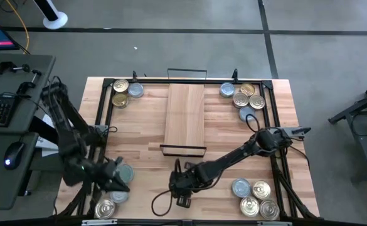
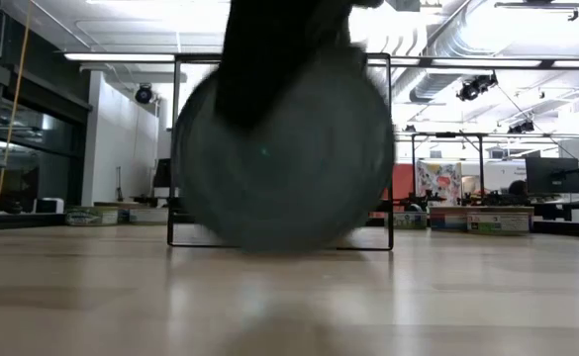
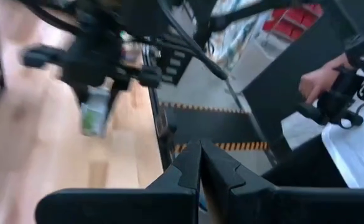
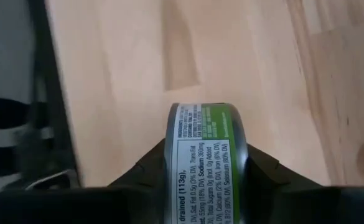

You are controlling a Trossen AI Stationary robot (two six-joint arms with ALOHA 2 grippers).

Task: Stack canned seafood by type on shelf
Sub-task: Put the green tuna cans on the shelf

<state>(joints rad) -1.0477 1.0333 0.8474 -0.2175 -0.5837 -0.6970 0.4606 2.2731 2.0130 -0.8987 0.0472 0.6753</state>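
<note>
The right pincer (image 1: 182, 184) grips a tin (image 4: 201, 165) on edge, low over the worktop (image 1: 145, 157). The shelf (image 1: 185, 113) lies at twelve o'clock from it, long axis running away. The left pincer (image 3: 200, 163), clamped empty, is moving fast at nine o'clock.

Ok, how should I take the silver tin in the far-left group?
Come straight down on the silver tin, with the fingers on its side wall at the near and far sides. It lies flat, and the gold tins crowd its left.
</note>
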